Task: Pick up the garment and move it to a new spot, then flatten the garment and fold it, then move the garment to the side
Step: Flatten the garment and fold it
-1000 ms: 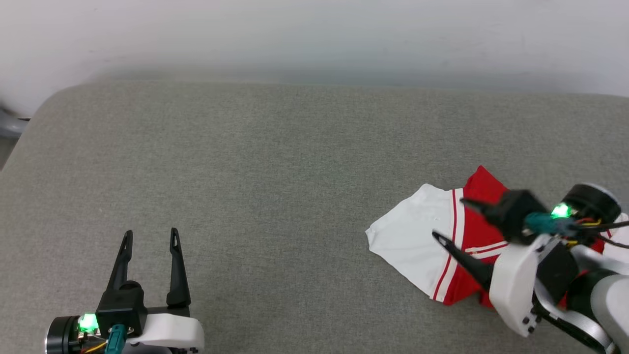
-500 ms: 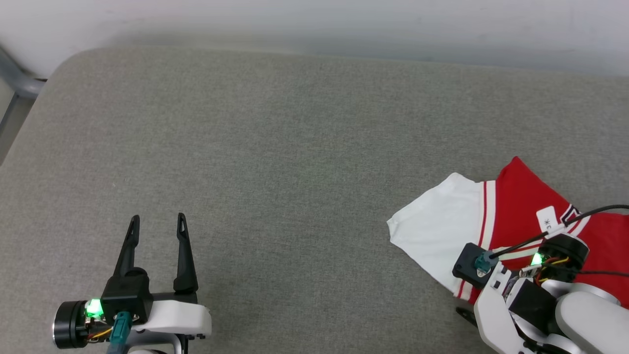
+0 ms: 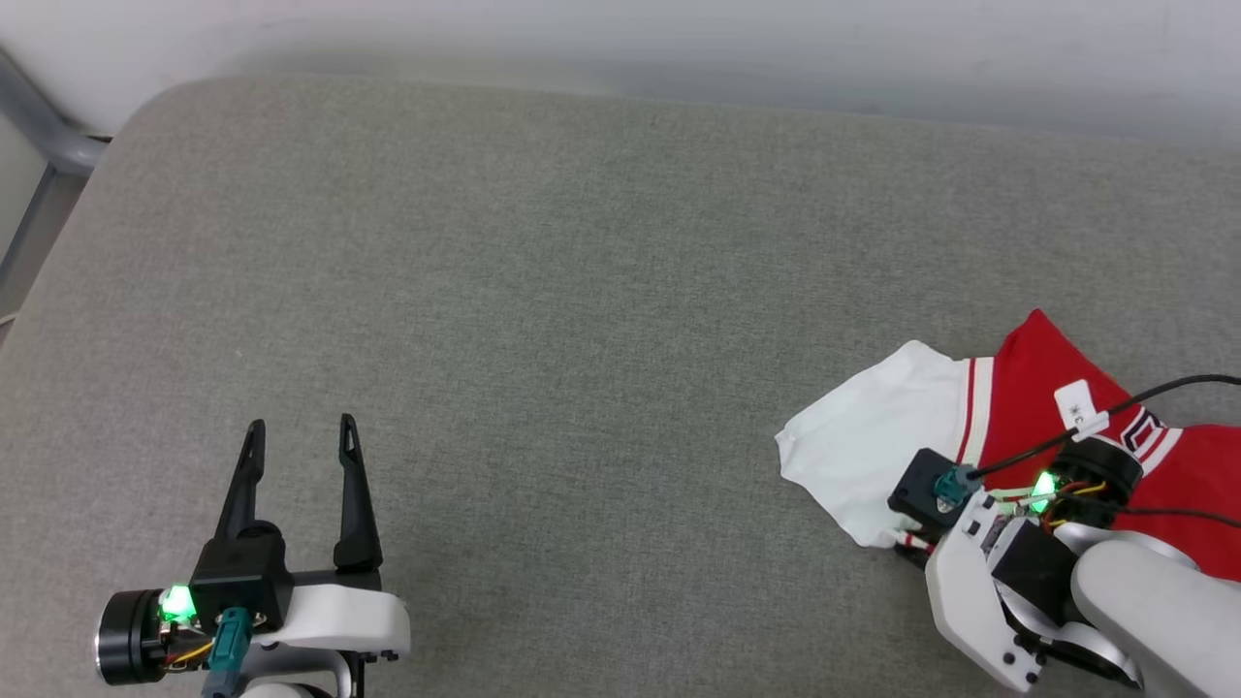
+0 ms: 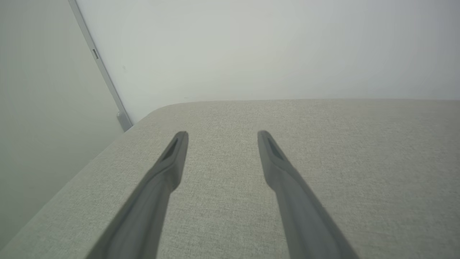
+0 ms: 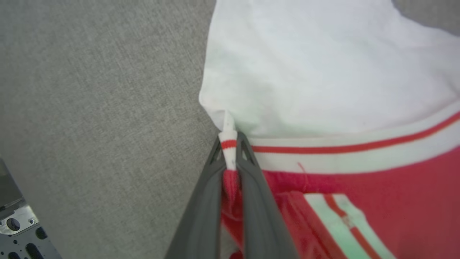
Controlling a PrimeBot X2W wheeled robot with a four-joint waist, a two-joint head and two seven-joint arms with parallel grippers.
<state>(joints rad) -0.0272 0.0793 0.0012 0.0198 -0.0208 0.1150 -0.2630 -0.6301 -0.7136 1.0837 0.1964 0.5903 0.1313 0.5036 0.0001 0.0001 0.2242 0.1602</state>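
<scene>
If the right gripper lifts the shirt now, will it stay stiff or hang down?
Probably floppy: the garment lies rumpled. Likely light: the right gripper pinches its thin trim into a fold. The rest may drape and drag.

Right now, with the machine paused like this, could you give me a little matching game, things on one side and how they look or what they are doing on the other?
Column one:
1. left tool
2. right tool
3. garment
4. cushion

Column two:
A. pinched shut on the garment's edge
B. grey, lying under everything
C. open, nothing between its fingers
D. red and white, crumpled at the robot's right

Pairs: 1-C, 2-A, 3-D, 4-B
</scene>
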